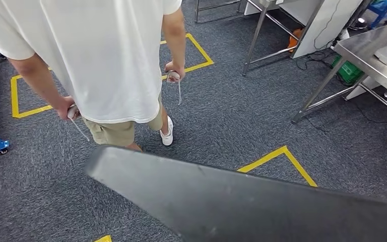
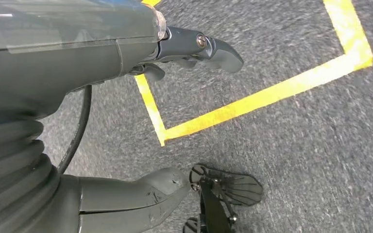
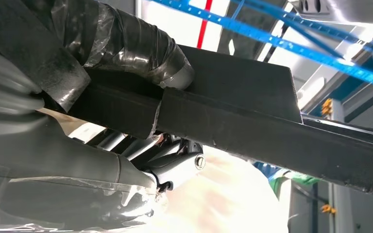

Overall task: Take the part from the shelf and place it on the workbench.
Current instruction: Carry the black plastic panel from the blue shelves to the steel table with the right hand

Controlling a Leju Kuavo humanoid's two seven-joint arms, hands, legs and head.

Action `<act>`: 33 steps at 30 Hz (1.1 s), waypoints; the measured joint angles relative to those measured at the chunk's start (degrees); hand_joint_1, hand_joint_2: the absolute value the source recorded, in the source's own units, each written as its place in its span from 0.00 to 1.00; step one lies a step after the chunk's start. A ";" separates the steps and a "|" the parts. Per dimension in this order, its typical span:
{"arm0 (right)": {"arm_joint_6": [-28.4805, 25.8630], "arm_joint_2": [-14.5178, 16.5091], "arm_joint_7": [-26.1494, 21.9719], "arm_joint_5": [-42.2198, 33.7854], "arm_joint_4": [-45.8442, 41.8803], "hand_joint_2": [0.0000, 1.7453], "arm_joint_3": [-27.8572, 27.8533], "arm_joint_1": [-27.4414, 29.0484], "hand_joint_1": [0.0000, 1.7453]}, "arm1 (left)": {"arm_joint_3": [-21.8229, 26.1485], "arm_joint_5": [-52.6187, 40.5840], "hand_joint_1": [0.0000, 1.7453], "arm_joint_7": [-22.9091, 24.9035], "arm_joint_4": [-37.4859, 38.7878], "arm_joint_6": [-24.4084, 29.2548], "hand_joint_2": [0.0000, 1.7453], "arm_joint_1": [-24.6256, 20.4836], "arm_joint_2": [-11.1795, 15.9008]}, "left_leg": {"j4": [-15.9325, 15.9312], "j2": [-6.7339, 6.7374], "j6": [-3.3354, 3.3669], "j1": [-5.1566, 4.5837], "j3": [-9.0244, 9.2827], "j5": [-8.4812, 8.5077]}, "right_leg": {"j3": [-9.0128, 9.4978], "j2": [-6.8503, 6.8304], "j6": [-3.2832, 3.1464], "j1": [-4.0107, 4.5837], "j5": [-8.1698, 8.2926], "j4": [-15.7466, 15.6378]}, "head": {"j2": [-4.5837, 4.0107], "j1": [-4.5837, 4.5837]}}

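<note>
Right hand (image 3: 126, 92) grips the part (image 1: 242, 201)
Thumb and fingers clamp its dark edge; left hand (image 2: 141, 121) hangs spread, empty; a person (image 1: 101, 55) at 11 o'clock

dk grey part (image 1: 262, 201), grey carpet (image 1: 221, 116) w/ yellow tape (image 1: 277, 156), prob. white shirt (image 1: 101, 50)
</note>
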 joint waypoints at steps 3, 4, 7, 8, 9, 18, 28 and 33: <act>0.04 0.22 0.18 -0.01 0.05 1.00 0.02 -0.13 0.97 | 0.01 0.00 0.00 0.00 0.01 0.00 1.00 -0.22 -0.16 | -0.16 1.50 -0.06 -0.24 0.84 -0.44 | 5.66 -1.84 -1.48 0.90 5.65 -10.75 | 0.00 0.00; 0.04 0.33 0.21 -0.02 0.05 1.00 0.04 -0.29 0.97 | 0.01 0.00 0.00 0.00 0.01 0.00 1.00 -0.25 -0.31 | -0.25 1.94 -0.16 -0.30 1.06 -0.57 | 7.50 -2.94 -2.12 1.42 6.78 -14.35 | 0.00 0.01; 0.03 0.51 0.38 -0.21 0.05 1.00 0.20 -0.66 0.97 | 0.02 -0.07 0.00 0.02 0.01 0.00 1.00 -0.28 -0.61 | -0.54 3.55 -0.71 -0.41 1.39 -0.83 | 8.76 -3.53 -3.12 2.23 7.05 -17.51 | 0.00 0.01; 0.03 0.54 0.47 -0.35 0.04 1.00 0.32 -0.64 0.97 | 0.03 -0.11 0.00 0.02 0.01 0.00 1.00 -0.36 -0.60 | -0.49 3.76 -0.96 -0.38 1.54 -1.09 | 8.98 -2.96 -3.20 1.95 7.23 -17.90 | 0.00 -0.01; 0.02 0.58 0.58 -0.53 0.04 1.00 0.43 -0.66 0.97 | 0.03 -0.16 0.00 0.02 0.01 -0.01 1.00 -0.47 -0.60 | 0.09 3.13 -1.18 -0.38 1.48 -1.63 | 9.30 -2.40 -3.31 1.68 7.44 -18.45 | 0.00 -0.01; 0.00 1.07 1.03 -1.03 0.16 1.00 1.09 -0.95 0.97 | 0.04 -0.66 0.00 0.12 0.02 -0.03 1.00 -0.08 -0.33 | 8.01 -2.95 -2.73 0.39 -3.38 -2.21 | 9.88 3.20 -2.82 0.77 6.95 -17.82 | 0.00 -0.07; 0.01 1.08 0.99 -1.19 0.04 1.00 1.46 -0.81 0.97 | 0.05 -0.92 0.00 0.13 0.00 -0.09 1.00 -0.10 -0.14 | 0.50 -1.49 -0.20 0.46 -0.24 -0.09 | 2.68 0.37 -0.09 0.34 0.58 -4.61 | 0.00 -0.01; 0.00 1.09 0.99 -1.19 0.06 1.00 1.57 -0.63 0.97 | 0.05 -0.92 0.00 0.13 0.00 -0.09 1.00 -0.17 -0.04 | 0.36 1.40 -0.22 0.11 0.63 -0.75 | 4.10 -1.23 -0.94 0.50 4.91 -7.96 | 0.00 0.00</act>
